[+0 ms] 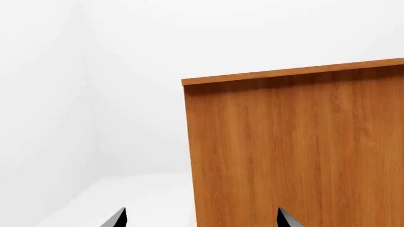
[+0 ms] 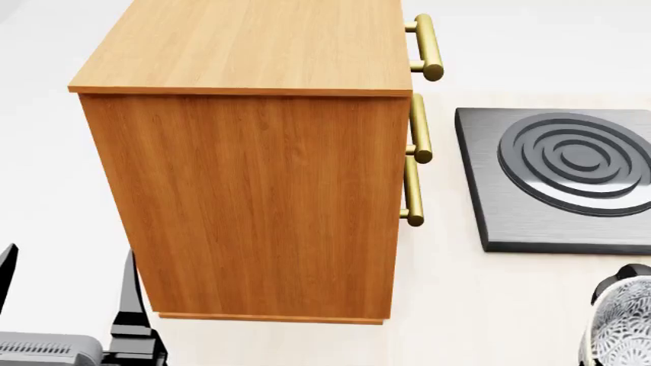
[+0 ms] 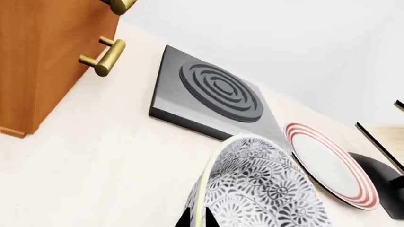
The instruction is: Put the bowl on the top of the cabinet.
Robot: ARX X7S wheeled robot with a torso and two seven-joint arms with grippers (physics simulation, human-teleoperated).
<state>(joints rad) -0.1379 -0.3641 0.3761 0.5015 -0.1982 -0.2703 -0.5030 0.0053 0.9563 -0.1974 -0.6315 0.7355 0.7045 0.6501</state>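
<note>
The bowl (image 3: 259,189) is held at its rim by the right gripper (image 3: 197,218), whose dark fingers (image 3: 210,218) close across the rim edge, one inside and one outside. In the right wrist view the bowl is tilted, its mouth turned sideways rather than up, so the leaf-patterned inner wall faces the camera and its axis lies well off vertical. In the head view only part of the bowl (image 2: 623,329) shows at the lower right corner, well apart from the cabinet (image 2: 254,198) and nearer the robot than the stove plate (image 2: 562,179). The cabinet stands upright on the pale tabletop (image 2: 447,305); its flat top (image 2: 264,42) carries nothing visible, and its three brass handles (image 2: 417,130) project from the drawer front toward the stove plate, a dark square slab with raised concentric rings lying flat just beside the cabinet. Beyond the stove plate from the cabinet, a red-ringed plate (image 3: 331,165) lies on the same surface, close to the bowl. The left gripper (image 2: 66,282) hangs near the cabinet's lower left corner with its dark fingers spread apart and nothing between them; in the left wrist view the left gripper (image 1: 202,218) faces a plain cabinet side panel (image 1: 296,151). The surrounding walls (image 1: 126,56) are plain white.
</note>
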